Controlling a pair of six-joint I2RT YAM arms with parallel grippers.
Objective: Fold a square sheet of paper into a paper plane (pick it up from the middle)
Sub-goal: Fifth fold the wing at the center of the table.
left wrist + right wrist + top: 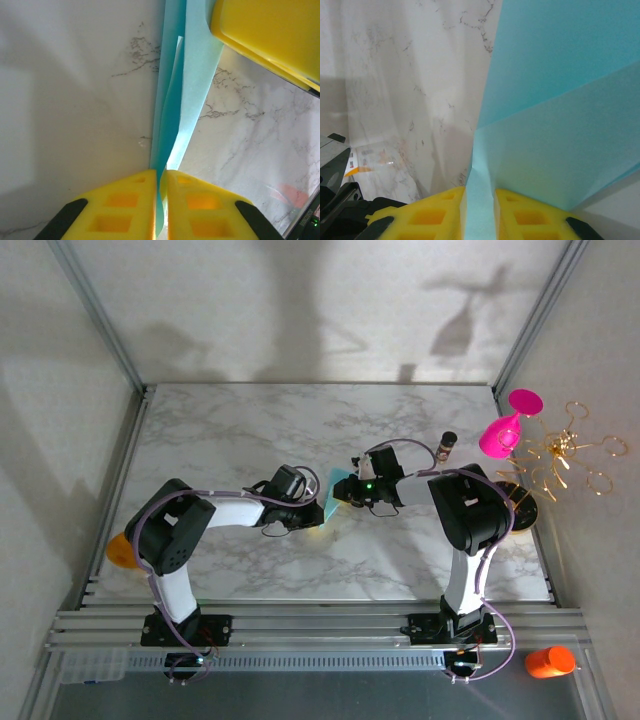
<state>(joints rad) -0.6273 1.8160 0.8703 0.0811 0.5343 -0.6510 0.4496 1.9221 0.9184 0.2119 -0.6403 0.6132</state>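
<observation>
1. From above, the thin teal-blue sheet of paper [340,486] is mostly covered by the two wrists. A small pale patch shows between them, and its outline cannot be made out.
2. The sheet runs off the top edge of the left wrist view, and off the top and right edges of the right wrist view.
3. Both arms reach inward with bent elbows and meet over the middle of the white marble-patterned table top [250,430], wrists almost nose to nose.
4. The left gripper [161,176] has its yellow foam fingers [125,200] slightly apart, with the sheet's near end loosely between them.
5. The right gripper [480,192] clamps a narrow strip of the sheet.
6. The sheet stands on edge between the grippers, in folded layers. A slanting crease splits a darker panel from a paler one. Whether it touches the table I cannot tell.
</observation>
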